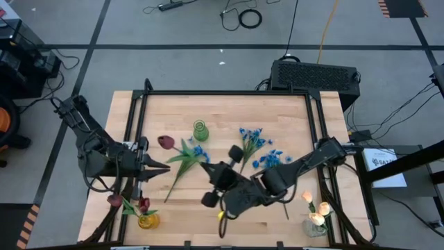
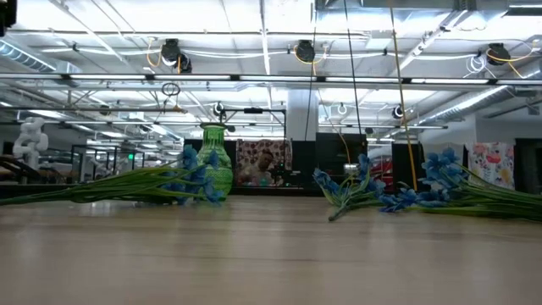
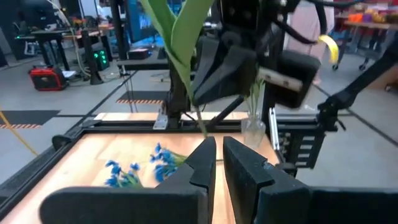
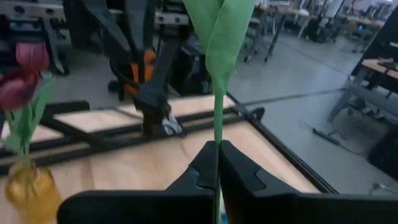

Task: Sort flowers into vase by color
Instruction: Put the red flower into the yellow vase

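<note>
Overhead lamps light a workshop behind the wooden table [image 1: 277, 111], where two dark arms face each other mid-surface. At nine o'clock, the left gripper [image 3: 219, 163] has its fingers shut on nothing. Near the middle, the right gripper [image 4: 218, 163] is clamped on a green stem [image 4: 217, 118] with broad leaves. Blue blossoms [image 1: 260, 146] lie loose at two o'clock, more beside the green vase [image 1: 200, 130] at twelve. Dark red tulips [image 1: 135, 203] stand in a yellow vase [image 1: 148, 221] at seven; cream tulips [image 1: 316, 207] fill a clear vase [image 1: 313, 226] at five. No writing is legible.
</note>
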Available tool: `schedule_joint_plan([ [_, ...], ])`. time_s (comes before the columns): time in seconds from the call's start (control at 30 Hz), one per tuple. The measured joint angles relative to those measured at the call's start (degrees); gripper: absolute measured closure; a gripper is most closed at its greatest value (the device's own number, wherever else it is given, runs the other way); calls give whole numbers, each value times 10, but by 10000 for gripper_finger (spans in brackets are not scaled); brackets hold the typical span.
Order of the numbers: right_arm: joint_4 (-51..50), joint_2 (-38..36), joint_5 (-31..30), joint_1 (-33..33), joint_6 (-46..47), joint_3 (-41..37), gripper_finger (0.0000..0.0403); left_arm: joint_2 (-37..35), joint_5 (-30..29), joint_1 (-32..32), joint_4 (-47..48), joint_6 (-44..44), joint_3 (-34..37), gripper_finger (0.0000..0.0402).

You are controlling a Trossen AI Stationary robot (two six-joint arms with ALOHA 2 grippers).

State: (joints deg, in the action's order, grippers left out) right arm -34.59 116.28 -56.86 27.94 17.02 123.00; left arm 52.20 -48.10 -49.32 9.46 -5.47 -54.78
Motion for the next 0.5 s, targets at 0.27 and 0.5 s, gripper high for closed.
schedule_joint_plan([
  [0.27,93,48,30,-35,-38,0,402,10,-60,0,-9,7,0,362],
  [0.5,142,55,75,-42,-60,-1,402,12,-77,-4,52,-32,0,327],
])
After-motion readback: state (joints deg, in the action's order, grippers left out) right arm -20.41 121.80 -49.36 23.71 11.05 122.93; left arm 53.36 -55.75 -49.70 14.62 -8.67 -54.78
